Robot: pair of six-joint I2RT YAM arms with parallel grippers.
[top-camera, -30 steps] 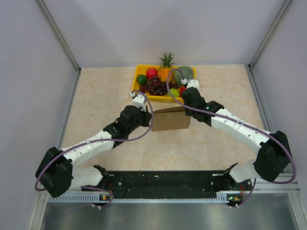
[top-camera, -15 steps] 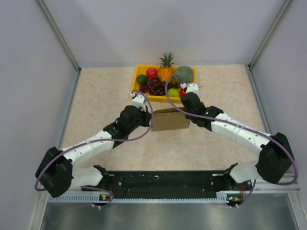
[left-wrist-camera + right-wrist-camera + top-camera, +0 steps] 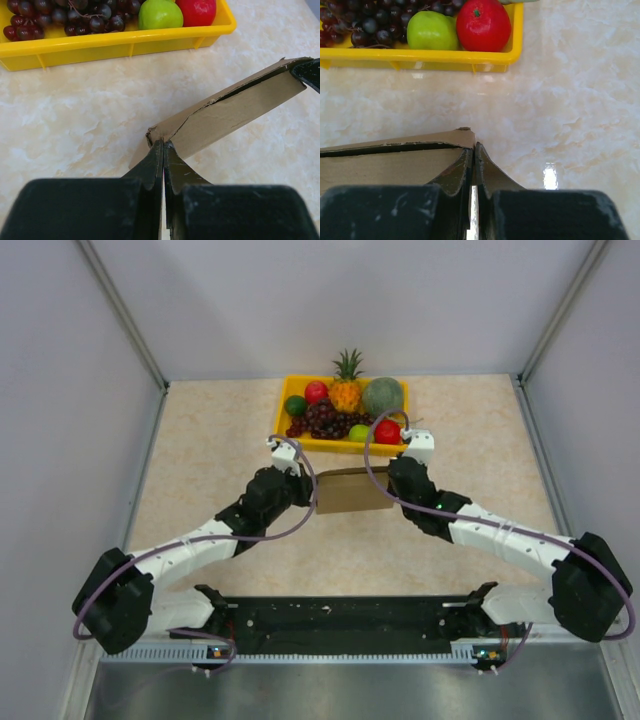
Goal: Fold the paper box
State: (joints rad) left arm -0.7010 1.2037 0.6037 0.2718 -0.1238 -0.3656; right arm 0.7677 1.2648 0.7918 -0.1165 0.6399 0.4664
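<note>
The paper box (image 3: 352, 490) is a small brown cardboard carton held just in front of the yellow tray, between the two arms. My left gripper (image 3: 308, 485) is shut on its left end; in the left wrist view the black fingertips (image 3: 163, 146) pinch the torn cardboard corner (image 3: 220, 115). My right gripper (image 3: 395, 480) is shut on its right end; in the right wrist view the jaws (image 3: 473, 149) clamp the box's edge (image 3: 395, 155). A dark slit runs along the box's top in both wrist views.
A yellow fruit tray (image 3: 340, 445) with pineapple, melon, grapes, apples stands just behind the box; its rim shows in the wrist views (image 3: 115, 45) (image 3: 420, 59). Beige marble tabletop (image 3: 200, 440) lies on both sides. Grey walls enclose the table.
The right arm has turned its wrist, and the box still looks about the same size from above. The left gripper has stayed in place with the box.
</note>
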